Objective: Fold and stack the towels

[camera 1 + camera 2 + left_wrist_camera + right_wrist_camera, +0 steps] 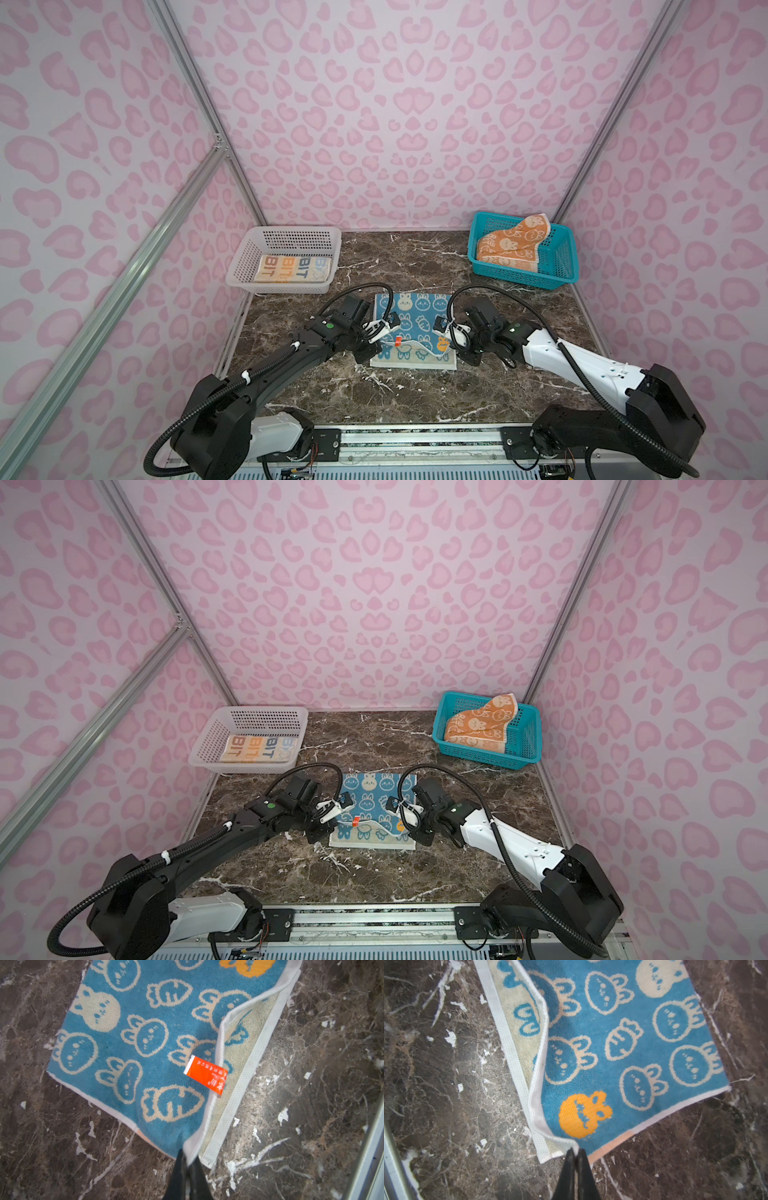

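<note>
Three towels show here. The blue towel (pixel 415 311) with white rabbits lies in the middle of the counter (pixel 415 399). It is partly folded. A top layer, blue side up, lies over a bottom layer. A strip of the pale bottom layer sticks out toward the counter's front edge. A small red tag (pixel 205 1074) sits by the white hem of the top layer.

The left gripper (pixel 188 1160) has its black fingers (pixel 178 1176) squeezed together on one corner of the top layer, and they pinch the white hem. The right gripper (pixel 576 1153) pinches the other corner the same way, with no gap between its fingers. That corner is next to an orange rabbit (pixel 583 1114) on the cloth. Both corners are held up a little from the bottom layer. The hem between them sags and bends.

A white basket (pixel 249 253) stands at the counter's back left corner. The cream towel (pixel 291 269) lies folded flat inside it, and orange and blue letters "BIT" show on top.

A teal basket (pixel 557 257) stands at the back right corner. The orange towel (pixel 511 245) with white rabbits is bunched up in it. One end of this towel pokes up over the basket's back rim.
</note>
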You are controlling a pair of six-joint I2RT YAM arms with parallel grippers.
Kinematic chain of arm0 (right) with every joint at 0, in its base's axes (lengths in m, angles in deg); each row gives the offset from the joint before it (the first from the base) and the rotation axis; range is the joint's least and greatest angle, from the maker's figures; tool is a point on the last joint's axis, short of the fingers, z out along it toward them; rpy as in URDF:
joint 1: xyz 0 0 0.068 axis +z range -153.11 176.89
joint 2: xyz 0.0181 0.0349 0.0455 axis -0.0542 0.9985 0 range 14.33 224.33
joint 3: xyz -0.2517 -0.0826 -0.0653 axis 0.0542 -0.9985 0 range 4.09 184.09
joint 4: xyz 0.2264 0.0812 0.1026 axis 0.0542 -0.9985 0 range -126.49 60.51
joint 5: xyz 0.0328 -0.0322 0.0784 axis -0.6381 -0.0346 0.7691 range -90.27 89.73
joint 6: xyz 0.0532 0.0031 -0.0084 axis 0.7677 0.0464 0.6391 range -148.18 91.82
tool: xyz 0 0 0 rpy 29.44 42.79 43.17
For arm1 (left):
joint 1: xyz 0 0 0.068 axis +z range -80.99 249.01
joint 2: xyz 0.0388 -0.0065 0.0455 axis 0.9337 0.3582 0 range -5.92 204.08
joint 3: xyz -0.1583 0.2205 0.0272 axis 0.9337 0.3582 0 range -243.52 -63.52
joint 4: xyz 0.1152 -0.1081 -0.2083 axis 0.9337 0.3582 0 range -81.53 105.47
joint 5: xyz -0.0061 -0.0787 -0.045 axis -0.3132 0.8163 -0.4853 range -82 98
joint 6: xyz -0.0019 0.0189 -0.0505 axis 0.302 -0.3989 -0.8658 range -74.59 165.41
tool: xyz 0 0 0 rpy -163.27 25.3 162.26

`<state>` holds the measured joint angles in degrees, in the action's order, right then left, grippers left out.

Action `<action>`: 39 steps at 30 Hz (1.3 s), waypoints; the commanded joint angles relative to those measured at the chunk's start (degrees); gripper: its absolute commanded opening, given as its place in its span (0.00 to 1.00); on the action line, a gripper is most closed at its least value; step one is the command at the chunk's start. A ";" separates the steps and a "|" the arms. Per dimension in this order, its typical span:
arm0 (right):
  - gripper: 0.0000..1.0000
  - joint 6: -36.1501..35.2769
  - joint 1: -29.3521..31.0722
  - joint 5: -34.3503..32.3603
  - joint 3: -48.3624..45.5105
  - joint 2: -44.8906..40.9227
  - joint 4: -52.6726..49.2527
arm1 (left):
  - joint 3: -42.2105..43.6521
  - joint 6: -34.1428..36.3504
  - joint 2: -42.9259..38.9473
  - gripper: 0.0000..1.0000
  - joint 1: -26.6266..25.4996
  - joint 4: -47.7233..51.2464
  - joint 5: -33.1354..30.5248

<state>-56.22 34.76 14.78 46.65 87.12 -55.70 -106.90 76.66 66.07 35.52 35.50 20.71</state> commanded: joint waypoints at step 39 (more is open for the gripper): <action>0.49 6.34 1.26 2.11 -3.42 -4.28 1.06 | 4.37 -2.52 0.29 0.63 -0.87 -2.51 -6.33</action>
<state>-54.99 36.57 15.33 42.92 83.14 -57.93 -102.98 75.30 68.36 34.55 35.19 15.33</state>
